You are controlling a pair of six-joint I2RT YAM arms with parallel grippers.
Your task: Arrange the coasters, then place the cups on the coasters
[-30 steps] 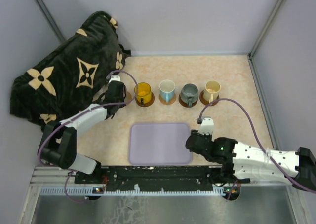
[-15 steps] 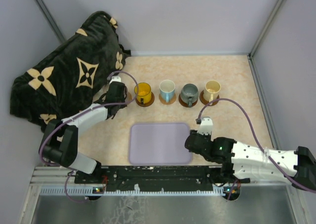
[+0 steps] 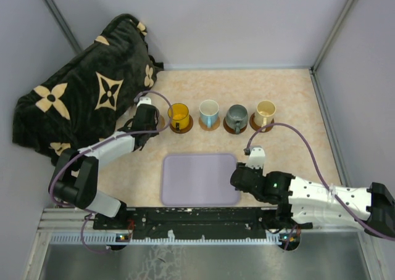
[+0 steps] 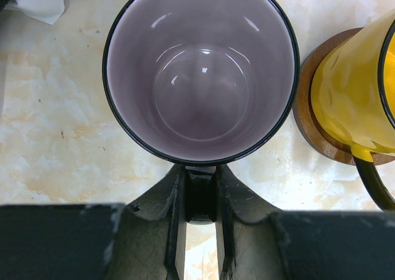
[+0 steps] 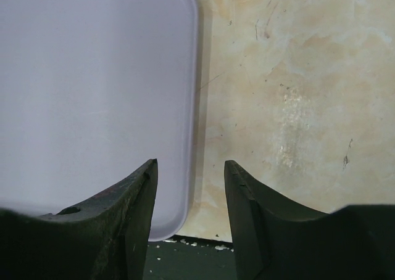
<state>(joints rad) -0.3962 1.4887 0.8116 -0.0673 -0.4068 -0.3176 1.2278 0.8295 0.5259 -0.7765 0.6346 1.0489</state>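
My left gripper (image 4: 200, 190) is shut on the handle of the mauve cup (image 4: 200, 76), which stands upright and empty just left of the yellow cup (image 4: 355, 89). The yellow cup sits on a brown coaster (image 4: 307, 110). A tan coaster shows beside the mauve cup. From above, the left gripper (image 3: 147, 116) covers the mauve cup. To its right stand the yellow cup (image 3: 179, 114), the light blue cup (image 3: 209, 111), the grey-green cup (image 3: 236, 115) and the cream cup (image 3: 265, 110), each on a coaster. My right gripper (image 5: 188, 169) hangs open and empty over the tray's right edge.
A lavender tray (image 3: 200, 179) lies near the front middle of the table. A dark blanket with cream flower shapes (image 3: 80, 95) is heaped at the back left, close behind the left gripper. Grey walls close in the back and both sides.
The left gripper has moved slightly down, still holding the mauve cup. The right arm has barely moved.
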